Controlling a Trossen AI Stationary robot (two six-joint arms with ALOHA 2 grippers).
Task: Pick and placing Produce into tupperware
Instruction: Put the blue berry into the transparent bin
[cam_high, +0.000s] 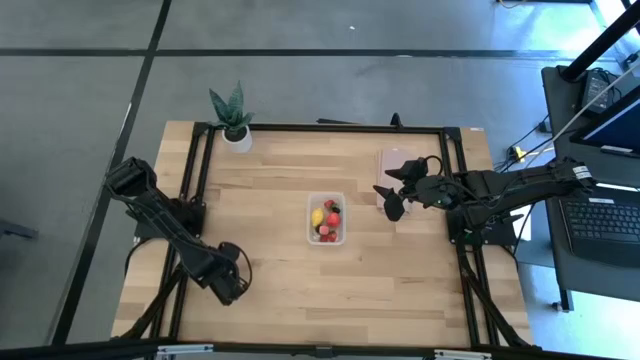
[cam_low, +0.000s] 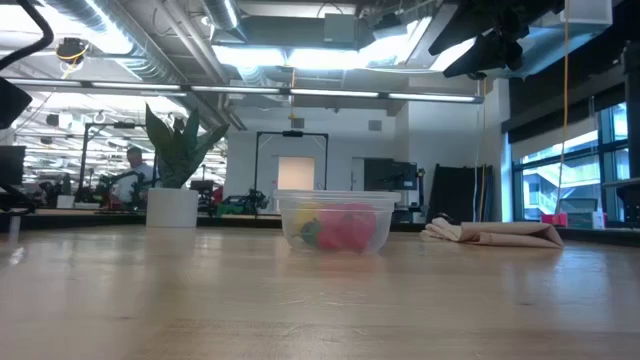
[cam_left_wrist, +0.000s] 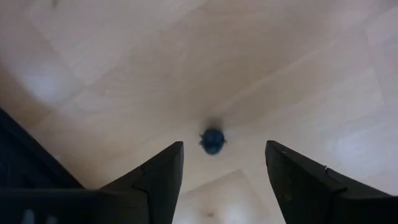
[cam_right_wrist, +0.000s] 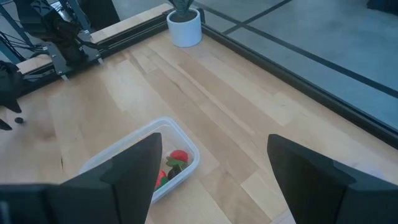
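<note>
no readable text, labels (or signs) anywhere

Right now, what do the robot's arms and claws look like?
Both arms are dark, almost black, built from jointed links. The left arm runs to a chunky dark left claw. The right arm ends in the right claw, with thin black cables looping near its wrist. Up close, each claw has two flat, wedge-shaped matte black fingers. I can't see any markings on the fingers.

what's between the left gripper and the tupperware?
Only bare wood. In the high view the left gripper sits near the table's front-left, the tupperware mid-table. The one loose dark berry lies between that gripper's own open fingers, left wrist view.
</note>
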